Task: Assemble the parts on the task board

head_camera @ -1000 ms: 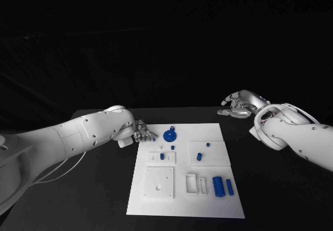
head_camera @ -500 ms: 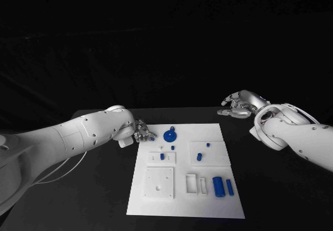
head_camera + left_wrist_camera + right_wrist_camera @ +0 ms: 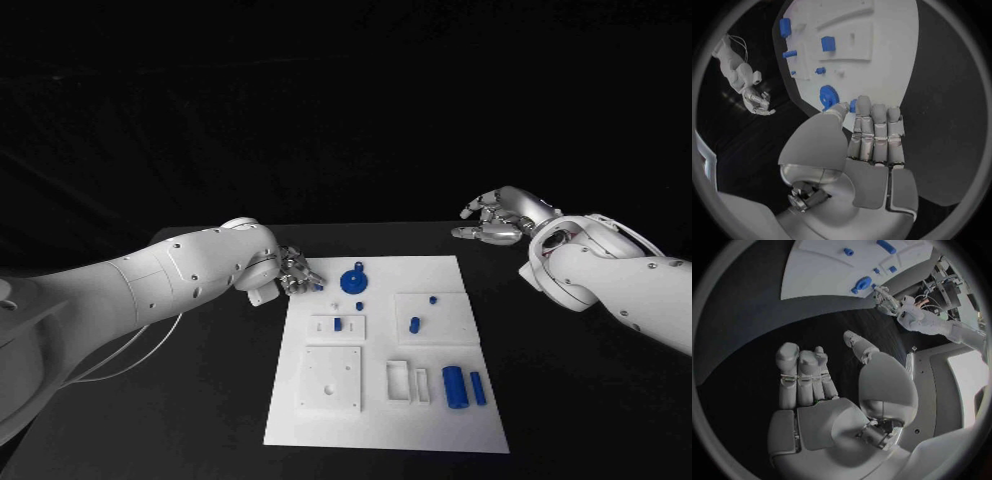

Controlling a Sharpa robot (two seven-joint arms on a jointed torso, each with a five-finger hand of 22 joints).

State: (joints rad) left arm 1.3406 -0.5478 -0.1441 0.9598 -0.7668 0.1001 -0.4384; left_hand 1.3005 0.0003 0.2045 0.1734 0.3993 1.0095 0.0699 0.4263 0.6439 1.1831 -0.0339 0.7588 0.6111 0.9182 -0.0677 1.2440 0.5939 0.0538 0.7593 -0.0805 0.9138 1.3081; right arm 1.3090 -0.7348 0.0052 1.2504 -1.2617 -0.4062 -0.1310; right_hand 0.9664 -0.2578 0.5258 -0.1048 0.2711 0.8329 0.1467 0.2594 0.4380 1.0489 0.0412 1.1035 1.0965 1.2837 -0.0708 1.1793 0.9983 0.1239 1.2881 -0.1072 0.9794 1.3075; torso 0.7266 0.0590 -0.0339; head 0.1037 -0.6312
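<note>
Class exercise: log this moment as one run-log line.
left hand: at task board corner, blue piece between thumb and fingers | right hand: off board, empty | blue gear: on board

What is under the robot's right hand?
Under the right hand there is just bare black table. The white task board lies off to the side. The hand covers some table.

Both arms were smooth white shells, each ending in a silver segmented hand, the left hand (image 3: pixel 293 272) and right hand (image 3: pixel 496 217), with thin cables by the wrists.

Left hand (image 3: pixel 293 273) mostly visible at end of own forearm.
</note>
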